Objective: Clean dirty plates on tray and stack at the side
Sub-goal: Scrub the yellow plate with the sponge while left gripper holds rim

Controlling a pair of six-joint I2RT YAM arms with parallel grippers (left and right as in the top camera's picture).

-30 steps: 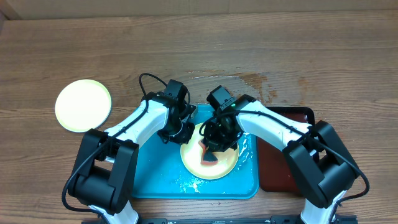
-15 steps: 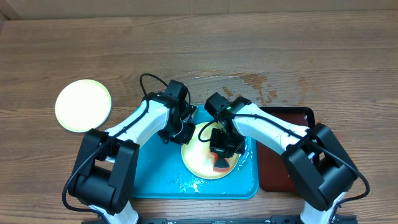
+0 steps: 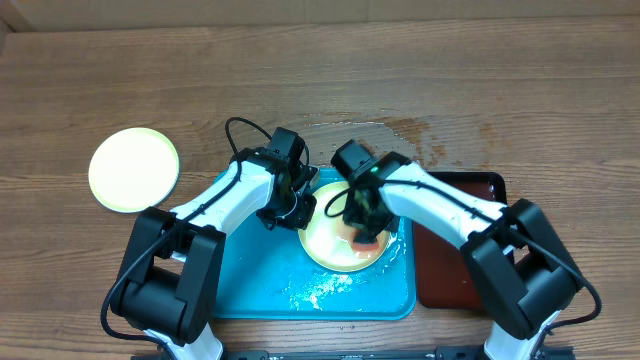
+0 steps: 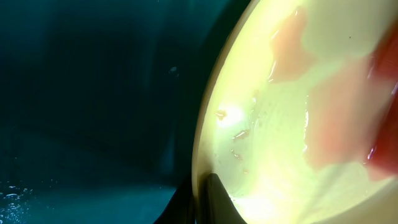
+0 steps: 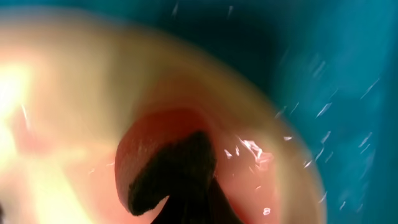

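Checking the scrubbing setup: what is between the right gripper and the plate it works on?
A reddish sponge, pinched by the right gripper and pressed onto the yellow plate in the tray; clearest in the right wrist view.

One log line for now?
left gripper: shut on yellow plate rim | right gripper: shut on red sponge, against plate | plate in blue tray | second plate on table

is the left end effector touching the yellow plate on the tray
Touching: left wrist view shows the left end effector pinching the yellow plate by its rim.
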